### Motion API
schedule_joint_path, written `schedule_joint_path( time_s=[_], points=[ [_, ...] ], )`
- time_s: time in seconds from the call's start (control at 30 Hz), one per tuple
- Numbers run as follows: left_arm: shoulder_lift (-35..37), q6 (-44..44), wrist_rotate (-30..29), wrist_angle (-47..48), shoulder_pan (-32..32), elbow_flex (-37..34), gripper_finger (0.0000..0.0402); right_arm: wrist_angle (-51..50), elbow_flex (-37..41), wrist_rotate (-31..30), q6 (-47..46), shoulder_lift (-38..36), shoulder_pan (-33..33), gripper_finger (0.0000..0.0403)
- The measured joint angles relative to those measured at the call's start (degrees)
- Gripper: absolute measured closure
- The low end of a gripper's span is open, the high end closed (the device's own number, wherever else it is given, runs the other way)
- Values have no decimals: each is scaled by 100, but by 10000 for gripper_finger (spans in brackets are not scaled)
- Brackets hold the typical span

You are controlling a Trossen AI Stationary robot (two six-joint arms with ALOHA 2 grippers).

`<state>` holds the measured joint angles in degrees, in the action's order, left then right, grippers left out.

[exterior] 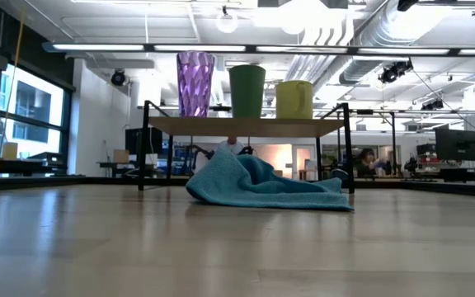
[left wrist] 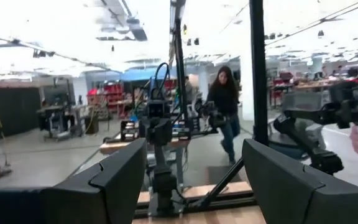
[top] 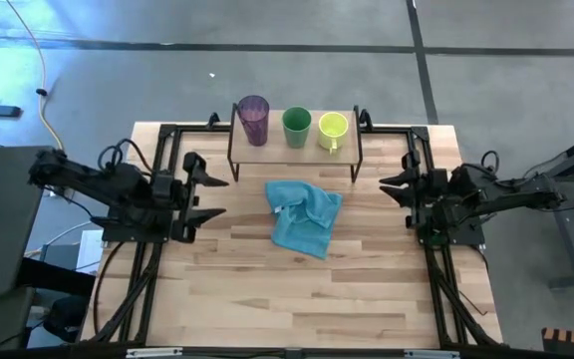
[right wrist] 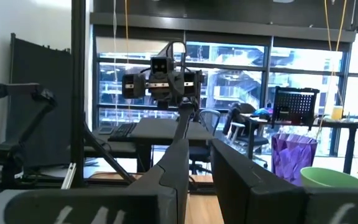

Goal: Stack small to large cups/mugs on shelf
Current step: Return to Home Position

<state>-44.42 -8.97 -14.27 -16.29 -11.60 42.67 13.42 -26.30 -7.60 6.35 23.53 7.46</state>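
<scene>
Tabletop (top: 297,299) planks in light wood fill the near side, as you'd see from the low camera. Next in, the blue cloth (top: 304,217) lies crumpled around mid-table, just in front of the shelf (exterior: 246,125).

Roughly level with the cloth, you've got one arm parked at each side edge. Your left gripper (top: 217,196) has its fingers spread wide and holds nothing. Your right gripper (top: 395,189) has its fingers nearly pressed together with only a thin gap, and it holds nothing either. Both point inward and sit well apart from the cups.

Further back is the shelf, a light wood top on thin black legs. All three vessels stand upright on it in a row, not touching.
- **Left arm's side:** the purple tumbler (top: 254,120) is the tallest, translucent and faceted.
- **Middle:** the green cup (top: 296,127) is mid-height, plain and opaque.
- **Right arm's side:** the yellow-green mug (top: 332,130) is the shortest, with its handle turned toward the cloth.

Way past the table, the left wrist view catches a person (left wrist: 224,106) in a dark top out on the open workshop floor.
</scene>
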Motion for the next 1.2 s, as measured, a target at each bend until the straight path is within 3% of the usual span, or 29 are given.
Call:
schedule_joint_path(
  time_s=[0.13,0.47,0.77,1.03,1.2],
  points=[
    [12,57,174,-277,300,-219,147,-30,0,-6,13,0,0,346],
    [6,604,1476,-775,1446,-503,147,-30,0,-4,-3,-2,0,346],
    [5,815,1431,257,1495,-540,147,-479,0,-73,45,-132,2,346],
    [612,1169,1313,-1029,1495,-1773,147,-1032,0,-112,-112,-509,0,346],
    [1284,1379,1117,-1250,1497,-2382,147,-1521,0,-106,-223,-779,0,346]
  ],
)
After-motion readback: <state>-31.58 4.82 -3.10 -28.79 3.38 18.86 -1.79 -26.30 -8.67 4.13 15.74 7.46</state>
